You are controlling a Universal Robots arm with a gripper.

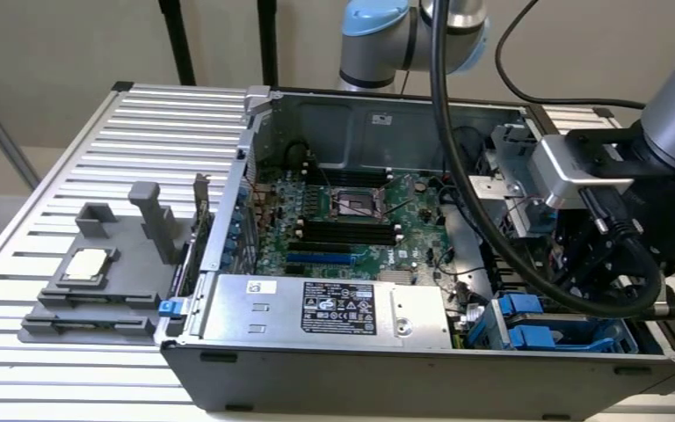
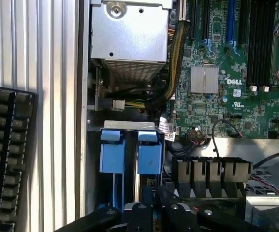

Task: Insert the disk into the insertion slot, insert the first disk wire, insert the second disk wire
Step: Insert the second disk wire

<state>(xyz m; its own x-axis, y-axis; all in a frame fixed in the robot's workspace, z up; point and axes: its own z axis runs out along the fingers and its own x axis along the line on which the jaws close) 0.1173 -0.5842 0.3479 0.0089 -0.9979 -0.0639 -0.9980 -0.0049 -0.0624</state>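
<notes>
Two bright blue carrier frames (image 2: 132, 154) sit side by side in the grey metal drive cage (image 2: 129, 125) at the corner of the open computer case (image 1: 431, 369). In the wrist view their blue tabs stand just beside each other, each frame running down its own narrow bay. Whether the disk itself lies inside either frame cannot be told. In the exterior view the same blue frames (image 1: 537, 321) show at the case's near corner, on the exterior view's right.

The gripper (image 2: 154, 205) hangs directly over these frames, its black fingers drawn together, nearest the frame closer to the motherboard. Nothing can be seen held between them. In the exterior view the arm's grey wrist and black cables (image 1: 601, 237) hang above that corner.

Just beside the cage stands the silver power-supply box (image 1: 314, 308), bearing a black label with white printing too small to read, plus a small white sticker. A bundle of sleeved cables (image 2: 170, 72) runs from it toward the green motherboard (image 2: 226, 72), where the word "DELL" is printed in white near a silver heatsink (image 2: 203, 79). Black memory slots and an empty processor socket (image 1: 355, 204) lie farther in.

Outside the case, on the ribbed metal table (image 1: 91, 132), rests a grey fixture (image 1: 97, 281). A black keyboard (image 2: 6, 159) lies on the table by the case.
</notes>
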